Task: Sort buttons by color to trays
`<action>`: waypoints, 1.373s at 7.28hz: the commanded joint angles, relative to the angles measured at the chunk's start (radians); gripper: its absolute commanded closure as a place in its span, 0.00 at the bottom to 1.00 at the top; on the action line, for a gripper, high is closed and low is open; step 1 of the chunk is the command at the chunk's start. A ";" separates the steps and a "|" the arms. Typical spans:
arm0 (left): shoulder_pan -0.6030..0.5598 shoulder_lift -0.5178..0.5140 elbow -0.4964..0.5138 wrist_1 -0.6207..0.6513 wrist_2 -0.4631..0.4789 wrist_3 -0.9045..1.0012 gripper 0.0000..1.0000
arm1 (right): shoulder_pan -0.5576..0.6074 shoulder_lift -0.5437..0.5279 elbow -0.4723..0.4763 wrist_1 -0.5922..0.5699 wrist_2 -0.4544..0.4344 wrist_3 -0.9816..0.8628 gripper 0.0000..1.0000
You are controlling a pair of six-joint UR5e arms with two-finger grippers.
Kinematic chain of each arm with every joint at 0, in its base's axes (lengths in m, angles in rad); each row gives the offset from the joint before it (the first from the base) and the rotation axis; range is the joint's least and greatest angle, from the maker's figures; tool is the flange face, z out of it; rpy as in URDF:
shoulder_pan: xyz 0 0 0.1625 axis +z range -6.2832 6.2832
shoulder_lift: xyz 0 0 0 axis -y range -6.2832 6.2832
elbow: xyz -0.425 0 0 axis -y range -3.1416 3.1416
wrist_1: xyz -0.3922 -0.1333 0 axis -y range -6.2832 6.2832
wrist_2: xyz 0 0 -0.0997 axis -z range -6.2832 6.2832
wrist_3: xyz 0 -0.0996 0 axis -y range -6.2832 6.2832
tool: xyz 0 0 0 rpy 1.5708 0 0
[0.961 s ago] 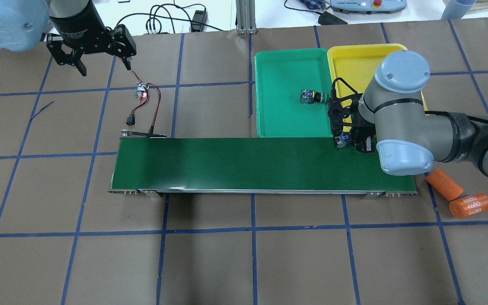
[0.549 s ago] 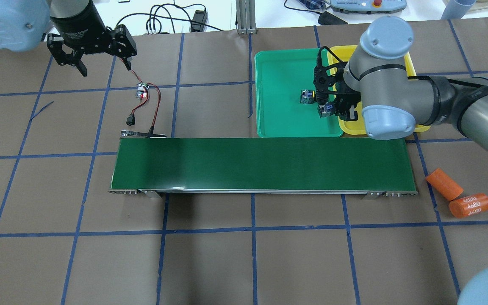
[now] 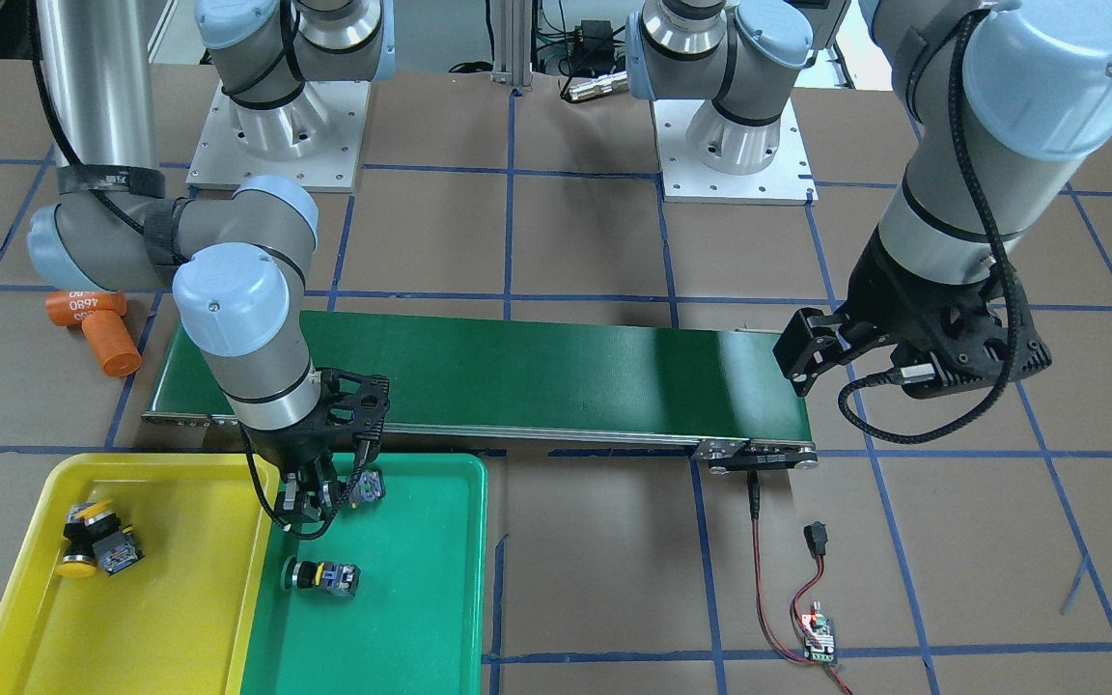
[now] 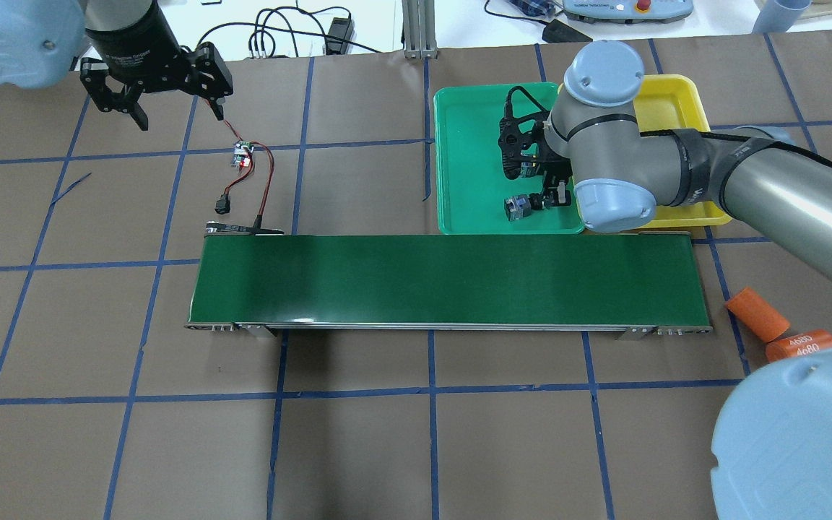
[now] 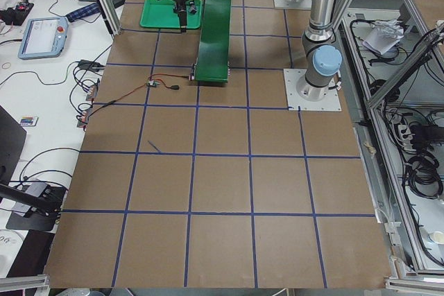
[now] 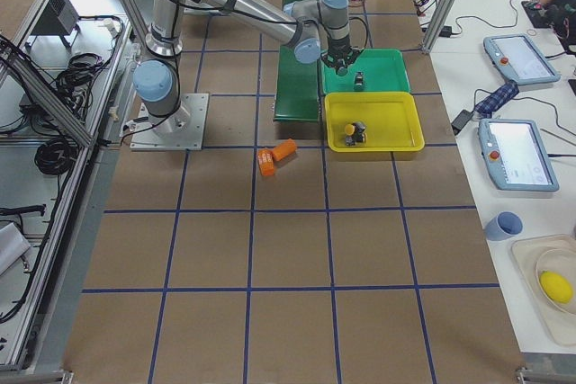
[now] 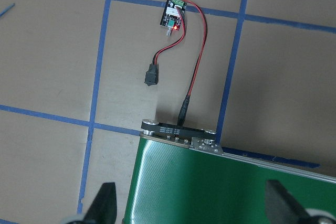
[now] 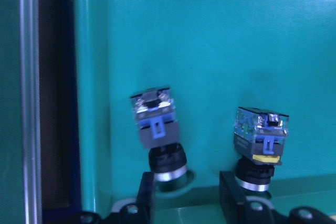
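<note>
Releasing, from the black two-finger right gripper (image 3: 308, 504), the round cap of a green-capped push-button switch (image 3: 367, 486) with a black-and-blue blocky body. Holding the fingers half open around that cap, and letting the blocky body stick out sideways past the fingertips, toward the left arm's side of the table. Hanging low inside the shallow rectangular green plastic tray (image 3: 421, 627) with rounded corners, close to the wall bordering the long dark-green conveyor belt (image 3: 517, 376). Sharing that tray with a second green-capped switch (image 3: 324, 577), lying on its side a little farther from the belt, apart from the released one and, in the right wrist view, just beside one fingertip. Adjoining, along one long side, the matching shallow yellow plastic tray (image 3: 180, 618), itself carrying two yellow-capped switches (image 3: 117, 555) lying together toward the side away from the green tray. Spreading the black two-finger left gripper (image 4: 180, 118) wide open, gripping nothing, above bare brown paper beyond the belt's other end, near a small circuit board (image 4: 243, 154) trailing red and black wires.
</note>
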 commanded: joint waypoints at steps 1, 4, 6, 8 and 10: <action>0.000 -0.001 0.001 0.000 0.000 0.000 0.00 | 0.000 -0.028 -0.003 0.003 0.000 0.039 0.00; -0.003 0.003 0.001 0.000 -0.008 -0.003 0.00 | 0.002 -0.160 -0.047 0.072 0.025 0.191 0.00; -0.002 0.000 0.007 -0.003 -0.008 -0.005 0.00 | 0.002 -0.244 -0.189 0.405 0.026 0.198 0.00; 0.005 -0.033 0.087 -0.075 -0.006 -0.015 0.00 | 0.000 -0.331 -0.222 0.522 0.026 0.232 0.00; -0.002 -0.046 0.116 -0.101 -0.009 -0.017 0.00 | -0.001 -0.359 -0.216 0.599 0.025 0.479 0.00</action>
